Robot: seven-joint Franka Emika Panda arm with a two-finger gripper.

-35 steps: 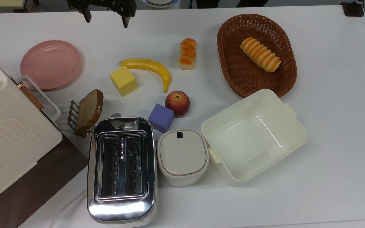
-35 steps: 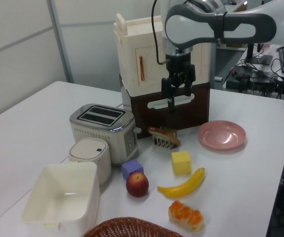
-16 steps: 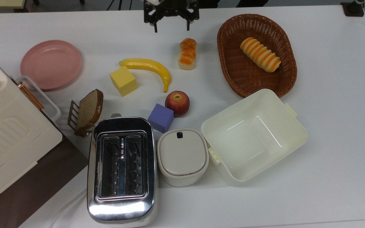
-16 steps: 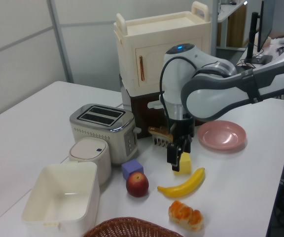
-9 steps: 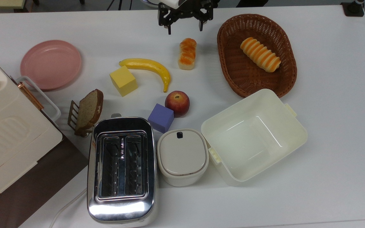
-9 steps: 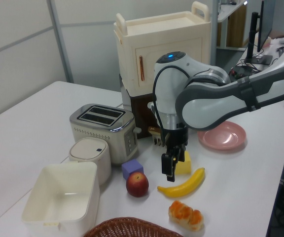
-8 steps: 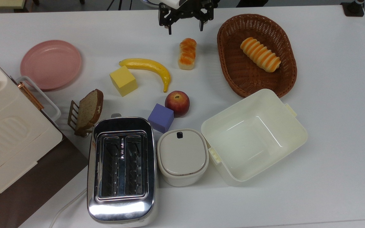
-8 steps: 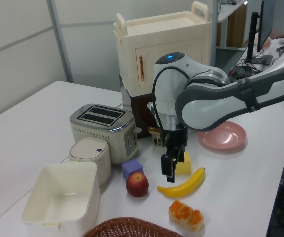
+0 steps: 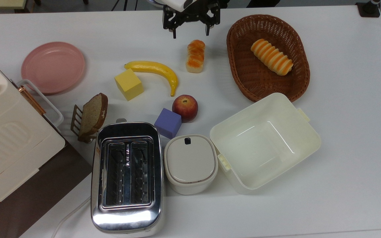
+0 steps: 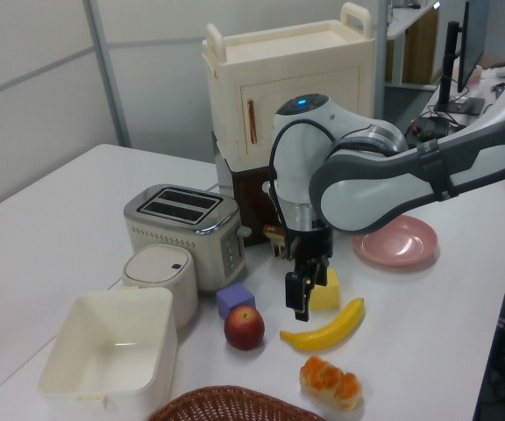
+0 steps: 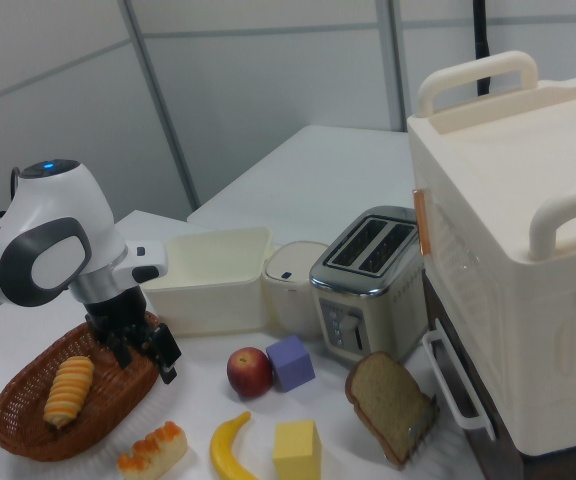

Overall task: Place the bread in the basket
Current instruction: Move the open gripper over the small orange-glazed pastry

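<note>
My tool (image 9: 190,32) hangs spread wide, nothing between its fingers, at the far edge of the surface (image 9: 342,132) in the top view, just beyond the bread (image 9: 195,55). The spread looks set to straddle the loaf across its short width, which I judge is why the fingers sit one each side of the loaf's line. In the left view the tool (image 10: 297,294) reads as raised above the surface, not touching anything. In the right view the tool (image 11: 140,352) shows in front of the basket (image 11: 28,425).

The bread lies flat on the surface, long axis running near-to-far in the top view, bumps up, pale sides exposed, so side contact is available. It sits apart from the banana (image 9: 157,71) on the top view's left and near the basket (image 9: 243,76) on the top view's right, with bare surface between. A striped roll (image 9: 272,57) already lies in the basket, toward its far right, leaving the near left part of the basket free for the drop.

Further out: yellow block (image 9: 128,84), apple (image 9: 185,108), purple block (image 9: 168,123), cream tub (image 9: 265,142), toaster (image 9: 126,177). None crowd the loaf.

I judge the step as approach; grasp not yet made.
</note>
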